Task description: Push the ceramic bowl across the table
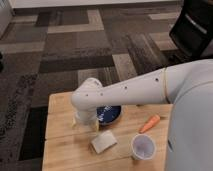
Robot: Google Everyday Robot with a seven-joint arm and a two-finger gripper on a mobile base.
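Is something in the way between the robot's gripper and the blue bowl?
Nothing visible. The gripper hangs under the white arm, right beside the glossy dark-blue ceramic bowl on the light wooden table. The pale rectangular block lies nearer the camera, off that line.

One bench carries one ceramic bowl, one carrot, one white cup and one pale sponge. One claw sits just left of the bowl.
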